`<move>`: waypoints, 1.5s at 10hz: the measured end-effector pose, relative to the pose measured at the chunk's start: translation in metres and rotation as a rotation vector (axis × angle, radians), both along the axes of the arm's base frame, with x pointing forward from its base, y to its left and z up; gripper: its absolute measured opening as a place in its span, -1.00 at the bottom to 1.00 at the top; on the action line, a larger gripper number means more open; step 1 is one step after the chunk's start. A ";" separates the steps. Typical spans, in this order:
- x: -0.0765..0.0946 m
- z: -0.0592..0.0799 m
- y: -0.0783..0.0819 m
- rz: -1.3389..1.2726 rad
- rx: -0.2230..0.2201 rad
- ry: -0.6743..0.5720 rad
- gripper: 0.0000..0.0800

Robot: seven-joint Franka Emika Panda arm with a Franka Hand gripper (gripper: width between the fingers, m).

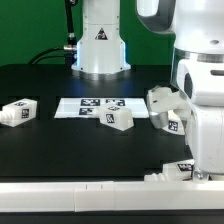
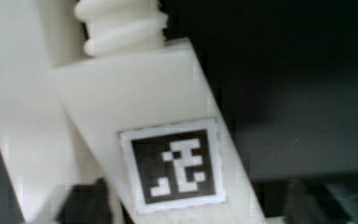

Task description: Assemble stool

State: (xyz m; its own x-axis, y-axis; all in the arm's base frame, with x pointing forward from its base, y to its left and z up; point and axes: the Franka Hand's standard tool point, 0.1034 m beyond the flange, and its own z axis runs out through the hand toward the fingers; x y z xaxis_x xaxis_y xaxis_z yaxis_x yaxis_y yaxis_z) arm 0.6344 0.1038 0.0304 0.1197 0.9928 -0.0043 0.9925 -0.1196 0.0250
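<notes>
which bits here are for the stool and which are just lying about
for the stool: leg at the exterior view's left; middle leg; tagged part at the exterior view's right; leg in the wrist view
lying about: marker board; L-shaped rail

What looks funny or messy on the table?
Nothing looks broken or spilled. The stool's loose legs just lie scattered: the far leg at the exterior view's left, the middle leg by the marker board.
</notes>
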 end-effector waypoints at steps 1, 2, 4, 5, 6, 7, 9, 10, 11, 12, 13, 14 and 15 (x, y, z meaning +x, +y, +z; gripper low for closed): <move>0.000 0.000 0.000 0.000 0.000 0.000 -0.22; 0.000 0.000 0.000 0.000 0.000 0.000 -0.22; 0.000 0.000 0.000 -0.001 0.000 0.000 -0.21; 0.000 0.000 -0.001 -0.004 0.000 0.000 -0.21; -0.001 0.003 -0.011 -0.047 -0.001 -0.002 -0.21; -0.006 0.009 -0.026 -0.106 0.004 -0.004 -0.21; -0.029 0.012 -0.057 -0.207 0.021 0.001 -0.21; -0.033 0.014 -0.073 -0.145 0.011 0.032 -0.21; -0.031 0.013 -0.074 -0.171 0.013 0.028 -0.21; -0.032 0.012 -0.072 -0.169 0.013 0.030 -0.21; -0.032 0.012 -0.074 -0.175 0.015 0.030 -0.21; -0.033 0.010 -0.089 -0.229 0.033 0.018 -0.21; -0.040 0.011 -0.110 -0.296 0.057 0.007 -0.21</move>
State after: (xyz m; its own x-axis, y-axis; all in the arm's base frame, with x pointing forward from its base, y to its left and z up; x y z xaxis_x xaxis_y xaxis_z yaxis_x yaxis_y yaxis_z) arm 0.5942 -0.0060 0.0416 0.4037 0.9136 0.0484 0.9146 -0.4044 0.0036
